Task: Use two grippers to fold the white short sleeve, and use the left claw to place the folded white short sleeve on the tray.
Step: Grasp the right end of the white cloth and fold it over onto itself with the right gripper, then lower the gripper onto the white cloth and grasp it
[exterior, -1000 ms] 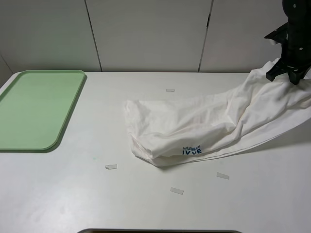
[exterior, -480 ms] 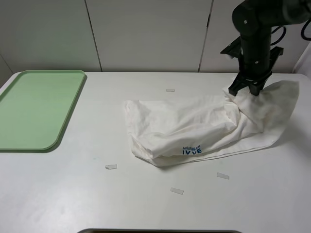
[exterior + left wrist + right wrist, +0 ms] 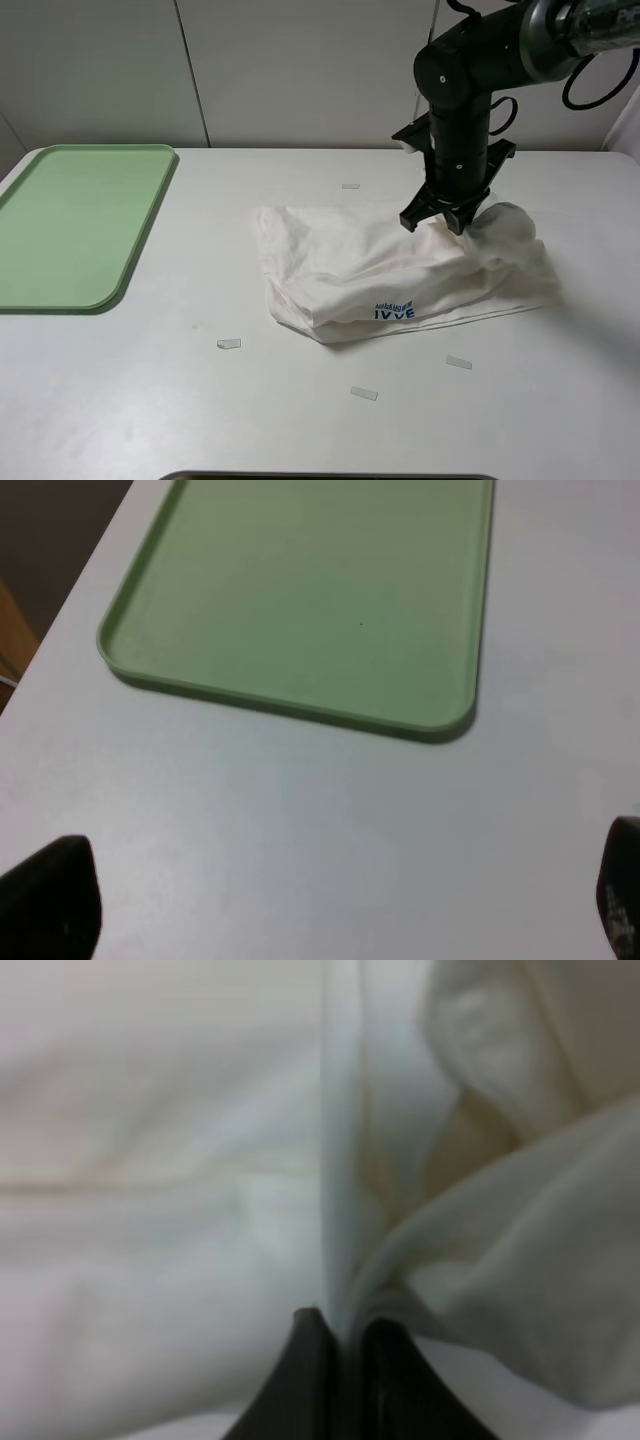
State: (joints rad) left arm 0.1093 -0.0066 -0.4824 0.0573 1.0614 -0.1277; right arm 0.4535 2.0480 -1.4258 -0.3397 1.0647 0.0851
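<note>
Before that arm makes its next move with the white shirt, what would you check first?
1. Hold of the right gripper on the white short sleeve: ok, fabric is pinched between its closed jaws.
2. Readiness of the left gripper: ok, its jaws are wide with nothing in them, above bare table near the tray.
3. Room in the tray: ok, nothing lies in it.
4. Neatness of the fold: not ok, the cloth is bunched and heaped beside the right gripper.
5. The paper scraps lie apart from the cloth: ok for those in sight; whether any lie beneath it, cannot tell.
</note>
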